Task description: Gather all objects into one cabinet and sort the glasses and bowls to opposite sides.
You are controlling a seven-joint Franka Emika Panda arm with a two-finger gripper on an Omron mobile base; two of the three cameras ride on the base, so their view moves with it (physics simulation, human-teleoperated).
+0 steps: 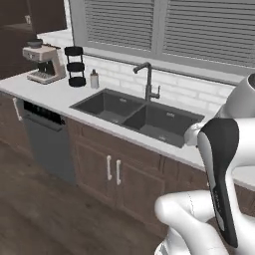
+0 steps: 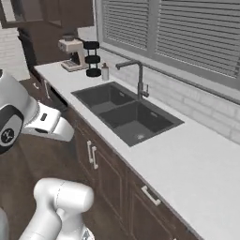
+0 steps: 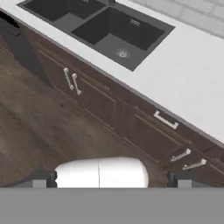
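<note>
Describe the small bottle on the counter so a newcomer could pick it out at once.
Start at the dark double-basin sink set in the white countertop under the shuttered window. Left of it, against the white tile wall, stands a small pale bottle with a pale cap. It is shorter and lighter than the black three-tier rack and cream coffee machine beside it.

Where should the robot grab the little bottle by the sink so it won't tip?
Around its wider lower body, not the thin top. The soap bottle stands upright on the counter, with the black rack close on one side, so coming from the sink side, fingers level, looks safest.
</note>
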